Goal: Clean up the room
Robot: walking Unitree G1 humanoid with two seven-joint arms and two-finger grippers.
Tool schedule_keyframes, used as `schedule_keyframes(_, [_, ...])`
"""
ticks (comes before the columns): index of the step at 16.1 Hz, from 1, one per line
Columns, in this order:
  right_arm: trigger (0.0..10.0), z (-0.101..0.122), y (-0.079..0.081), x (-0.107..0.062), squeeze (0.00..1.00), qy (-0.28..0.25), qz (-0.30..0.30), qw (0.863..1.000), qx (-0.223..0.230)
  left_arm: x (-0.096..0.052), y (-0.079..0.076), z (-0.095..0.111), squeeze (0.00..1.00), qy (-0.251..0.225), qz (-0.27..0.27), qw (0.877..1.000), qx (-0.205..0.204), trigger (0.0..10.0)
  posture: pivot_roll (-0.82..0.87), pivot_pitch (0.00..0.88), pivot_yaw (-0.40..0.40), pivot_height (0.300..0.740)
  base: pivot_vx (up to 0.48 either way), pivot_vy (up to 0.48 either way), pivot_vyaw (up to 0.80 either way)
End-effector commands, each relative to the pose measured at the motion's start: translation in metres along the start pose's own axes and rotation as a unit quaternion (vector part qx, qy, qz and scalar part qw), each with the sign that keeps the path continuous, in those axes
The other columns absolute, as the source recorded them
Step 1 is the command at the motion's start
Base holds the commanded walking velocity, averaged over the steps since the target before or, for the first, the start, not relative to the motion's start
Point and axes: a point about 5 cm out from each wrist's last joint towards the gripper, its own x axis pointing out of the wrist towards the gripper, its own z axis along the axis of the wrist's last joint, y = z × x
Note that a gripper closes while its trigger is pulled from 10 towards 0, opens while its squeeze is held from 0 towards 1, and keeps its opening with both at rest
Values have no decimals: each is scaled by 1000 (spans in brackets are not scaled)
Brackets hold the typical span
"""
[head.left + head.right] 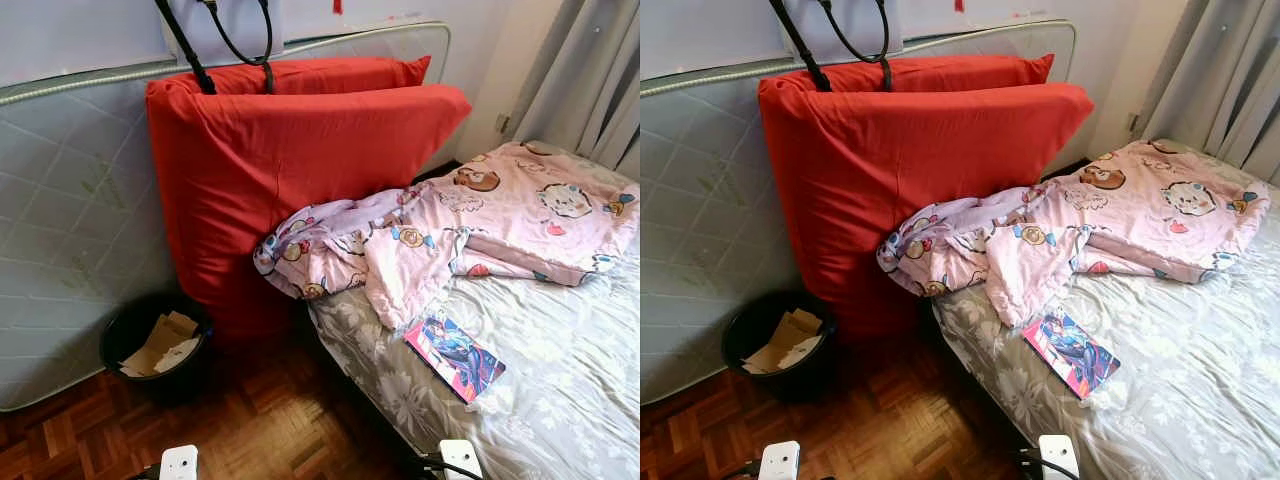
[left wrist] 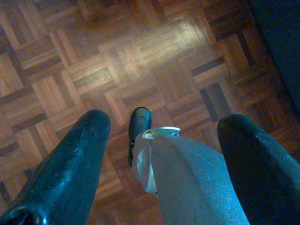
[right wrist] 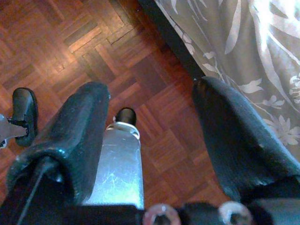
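The bed with grey floral sheet point(image 1: 560, 400) fills four o'clock, the crumpled pink cartoon-print quilt point(image 1: 470, 225) at two. The colourful glossy booklet point(image 1: 455, 357) lies near the edge, the black round waste bin point(image 1: 150, 345) at eight. Left gripper point(image 2: 159, 126) and right gripper point(image 3: 150, 110) hang wide apart, empty; I'd approach the booklet squarely first.

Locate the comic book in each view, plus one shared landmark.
Left eye: book lies flat on the grey sheet, low and right of centre, just below the pink quilt.
Right eye: book low and right of centre, same spot under the quilt edge.
Left wrist: not in it.
Right wrist: not in it.
Shared landmark for the eye views: black bin on the floor by the red cushion.
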Motion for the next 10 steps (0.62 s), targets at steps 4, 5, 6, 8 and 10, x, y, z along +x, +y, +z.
schedule_keyframes(4, [10000,68,-24,1,0,-96,-7,990,108,-2,-30,-15,0,21,-41,997,61,10000,122,0,-123,740,0,0,0])
schedule_keyframes(5, [10000,68,-25,1,0,-97,-10,989,109,-2,-30,-15,0,22,-42,997,62,10000,118,0,-118,740,0,0,0])
schedule_keyframes(6, [10000,68,-24,1,0,-99,-9,988,114,-2,-30,-16,0,26,-42,997,55,10000,118,0,-118,740,0,0,0])
schedule_keyframes(8, [10000,68,-24,1,0,-102,-4,989,108,-2,-30,-18,0,35,-42,997,56,10000,120,0,-116,740,0,0,0])
schedule_keyframes(10, [10000,70,-24,1,0,-100,-6,991,91,-2,-31,-18,0,39,-50,997,49,10000,118,0,-125,740,0,0,0])
